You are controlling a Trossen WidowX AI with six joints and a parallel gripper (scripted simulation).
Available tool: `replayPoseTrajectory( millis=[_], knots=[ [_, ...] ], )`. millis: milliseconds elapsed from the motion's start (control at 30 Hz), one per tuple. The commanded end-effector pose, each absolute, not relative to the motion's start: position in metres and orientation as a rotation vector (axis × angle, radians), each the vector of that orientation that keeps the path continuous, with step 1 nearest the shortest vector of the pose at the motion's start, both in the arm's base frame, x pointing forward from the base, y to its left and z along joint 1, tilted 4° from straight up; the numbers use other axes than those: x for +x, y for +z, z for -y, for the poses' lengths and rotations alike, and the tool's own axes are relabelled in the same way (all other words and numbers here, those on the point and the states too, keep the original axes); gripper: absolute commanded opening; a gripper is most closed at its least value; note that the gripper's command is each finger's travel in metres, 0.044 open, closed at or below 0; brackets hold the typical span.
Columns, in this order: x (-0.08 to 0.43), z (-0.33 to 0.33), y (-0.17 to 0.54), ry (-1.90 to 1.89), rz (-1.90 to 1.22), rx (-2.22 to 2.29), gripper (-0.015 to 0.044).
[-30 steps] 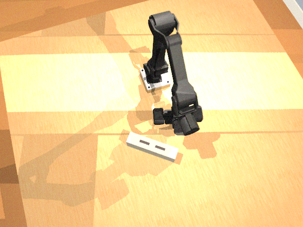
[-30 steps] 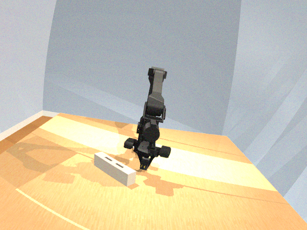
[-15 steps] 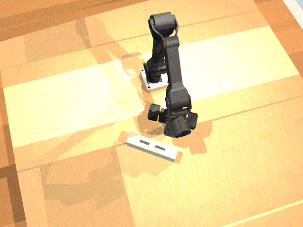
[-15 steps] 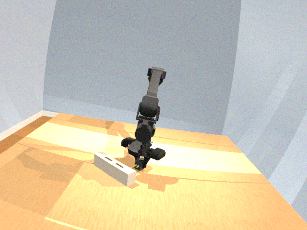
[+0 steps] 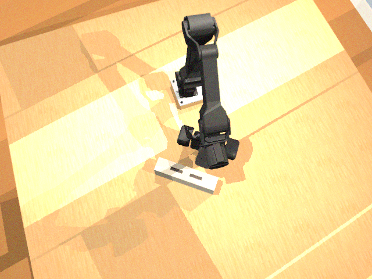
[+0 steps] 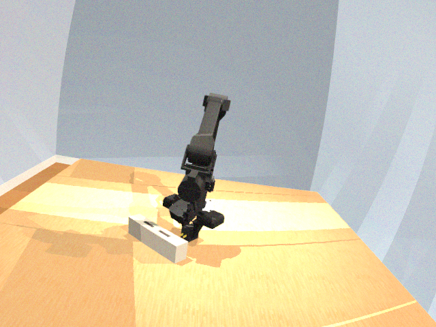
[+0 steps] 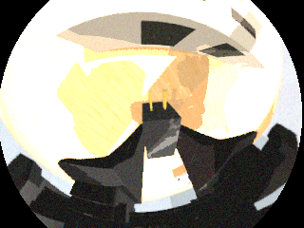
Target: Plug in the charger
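The white power strip [image 5: 207, 181] [image 6: 158, 242] [image 7: 109, 35] lies on the table with two dark outlet slots in its top. My gripper [image 7: 156, 125] [image 6: 192, 230] is shut on the black charger [image 7: 161, 138] [image 6: 189, 232]. The charger's two yellow prongs [image 7: 158, 101] [image 6: 183, 235] point away from the fingers, toward the strip's side in the wrist view, and are clear of the slots. In the exterior view the charger is low, beside and behind the strip's near right end. In the top view the arm hides the fingertips and charger.
The arm's white base plate [image 5: 192, 102] stands behind the strip in the top view. The arm reaches forward over the wooden table [image 5: 285, 180] [image 6: 281, 281], and its shadows fall around the strip.
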State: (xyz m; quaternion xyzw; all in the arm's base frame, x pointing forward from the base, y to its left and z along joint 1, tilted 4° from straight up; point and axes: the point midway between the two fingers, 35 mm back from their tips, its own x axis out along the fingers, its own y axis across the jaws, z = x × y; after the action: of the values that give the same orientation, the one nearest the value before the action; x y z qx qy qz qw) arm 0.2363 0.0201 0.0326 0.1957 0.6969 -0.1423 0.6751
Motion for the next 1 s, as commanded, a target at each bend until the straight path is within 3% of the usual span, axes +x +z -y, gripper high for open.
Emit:
replayPoseTrajectory(
  millis=[0,967],
  knots=[
    [0.242,-0.017,0.033,-0.322,-1.565,0.449,0.0],
    [0.267,0.0,0.033,-0.353,-1.559,0.483,0.0]
  ],
)
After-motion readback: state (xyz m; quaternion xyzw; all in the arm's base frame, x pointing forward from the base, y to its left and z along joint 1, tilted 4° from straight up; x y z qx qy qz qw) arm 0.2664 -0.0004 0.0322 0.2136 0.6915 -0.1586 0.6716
